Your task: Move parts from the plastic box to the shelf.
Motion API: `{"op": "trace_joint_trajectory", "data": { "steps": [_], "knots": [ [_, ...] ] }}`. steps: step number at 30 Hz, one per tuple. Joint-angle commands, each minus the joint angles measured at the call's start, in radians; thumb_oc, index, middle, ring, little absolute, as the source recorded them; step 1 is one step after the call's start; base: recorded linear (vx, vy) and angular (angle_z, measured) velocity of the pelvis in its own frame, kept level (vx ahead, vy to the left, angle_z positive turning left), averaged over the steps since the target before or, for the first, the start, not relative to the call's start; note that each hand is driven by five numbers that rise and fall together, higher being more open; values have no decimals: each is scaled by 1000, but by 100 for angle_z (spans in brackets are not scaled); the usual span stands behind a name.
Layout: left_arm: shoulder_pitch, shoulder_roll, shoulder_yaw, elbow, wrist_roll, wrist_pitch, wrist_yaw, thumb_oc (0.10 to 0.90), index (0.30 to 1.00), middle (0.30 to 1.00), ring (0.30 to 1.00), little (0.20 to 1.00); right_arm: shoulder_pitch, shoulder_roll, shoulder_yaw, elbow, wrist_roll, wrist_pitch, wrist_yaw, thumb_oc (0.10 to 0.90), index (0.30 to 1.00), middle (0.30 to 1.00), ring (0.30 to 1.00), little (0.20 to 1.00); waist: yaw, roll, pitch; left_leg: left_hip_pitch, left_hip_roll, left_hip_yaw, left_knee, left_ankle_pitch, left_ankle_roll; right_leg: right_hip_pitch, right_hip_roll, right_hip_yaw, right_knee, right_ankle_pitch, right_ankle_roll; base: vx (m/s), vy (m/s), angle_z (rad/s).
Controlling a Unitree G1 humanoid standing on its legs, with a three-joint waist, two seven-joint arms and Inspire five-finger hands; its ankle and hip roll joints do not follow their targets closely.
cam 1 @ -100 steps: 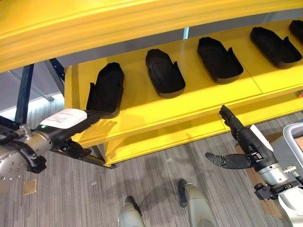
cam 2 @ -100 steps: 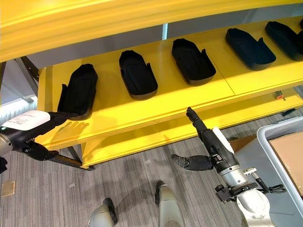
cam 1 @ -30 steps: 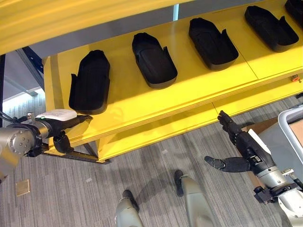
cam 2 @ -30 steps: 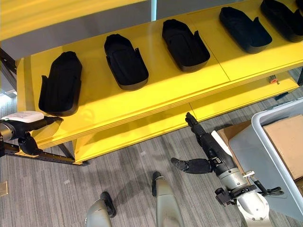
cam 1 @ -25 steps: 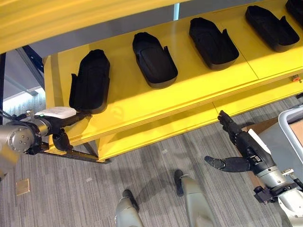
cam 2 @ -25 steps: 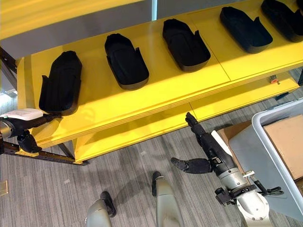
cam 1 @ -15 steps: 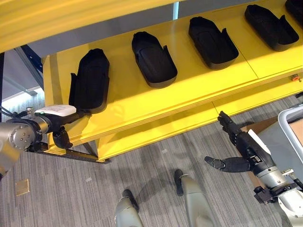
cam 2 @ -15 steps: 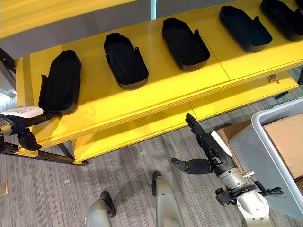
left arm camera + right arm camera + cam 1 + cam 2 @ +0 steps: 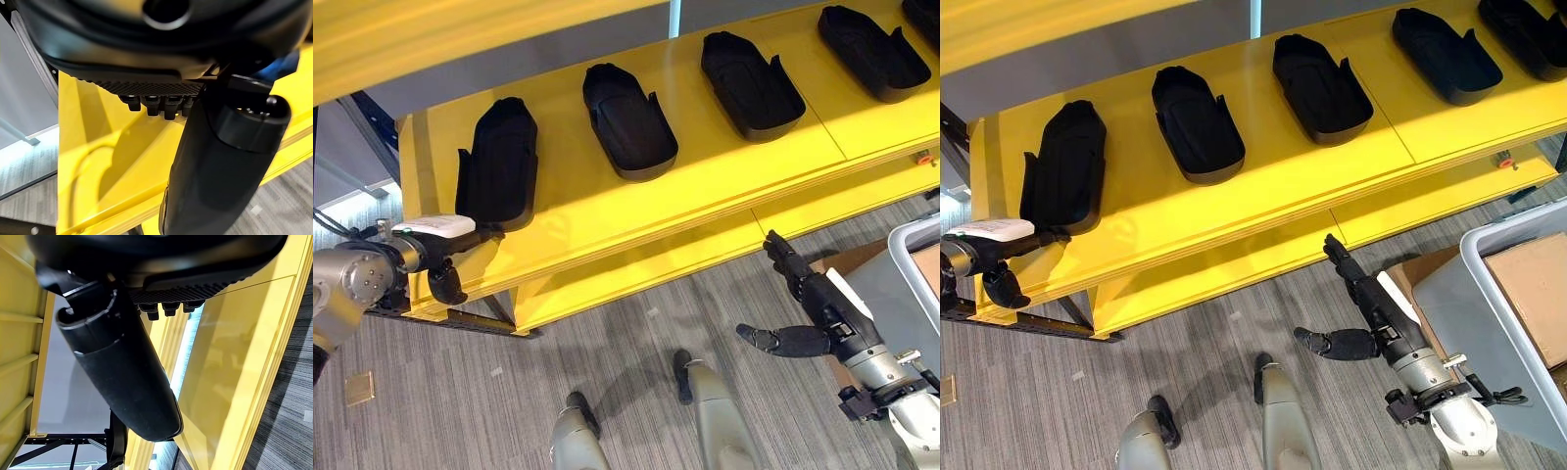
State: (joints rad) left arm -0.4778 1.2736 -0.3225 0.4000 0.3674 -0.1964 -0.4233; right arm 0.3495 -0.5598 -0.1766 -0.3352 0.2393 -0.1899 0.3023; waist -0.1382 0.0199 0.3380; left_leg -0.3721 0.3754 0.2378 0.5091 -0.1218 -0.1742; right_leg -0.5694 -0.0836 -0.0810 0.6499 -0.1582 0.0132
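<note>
Here both the left hand (image 9: 435, 240) and right hand (image 9: 803, 313) hang empty, fingers straight, by the half-cropped shelf (image 9: 705, 186).

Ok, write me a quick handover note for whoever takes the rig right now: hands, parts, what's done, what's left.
Left robot hand: open, empty, at the shelf's left front edge by the leftmost part.
Right robot hand: open, empty, over the floor below the shelf.
Done: several black parts lie in a row on the shelf.
Left: the plastic box is at the right; there's a cardboard box in it.
</note>
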Motion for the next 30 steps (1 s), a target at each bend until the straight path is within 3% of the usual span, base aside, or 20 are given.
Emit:
{"op": "trace_joint_trajectory", "data": {
  "steps": [1, 30],
  "knots": [
    [-109, 32, 46, -19, 4, 16, 68, 900, 1000, 1000, 1000, 1000, -47, -21, -60, -80, 79, -83, -1, 900, 1000, 1000, 1000, 1000, -27, 0, -48, -58, 23, -40, 9, 51, 57, 58, -54, 23, 9, 7, 82, 0, 0, 0],
    [-144, 27, 36, -23, -10, 11, 84, 900, 1000, 1000, 1000, 1000, -39, -18, -57, -81, 81, -87, 4, 900, 1000, 1000, 1000, 1000, -30, 1, -51, -63, 26, -39, 13, 53, 57, 52, -51, 23, 9, 7, 80, 0, 0, 0]
  ]
}}
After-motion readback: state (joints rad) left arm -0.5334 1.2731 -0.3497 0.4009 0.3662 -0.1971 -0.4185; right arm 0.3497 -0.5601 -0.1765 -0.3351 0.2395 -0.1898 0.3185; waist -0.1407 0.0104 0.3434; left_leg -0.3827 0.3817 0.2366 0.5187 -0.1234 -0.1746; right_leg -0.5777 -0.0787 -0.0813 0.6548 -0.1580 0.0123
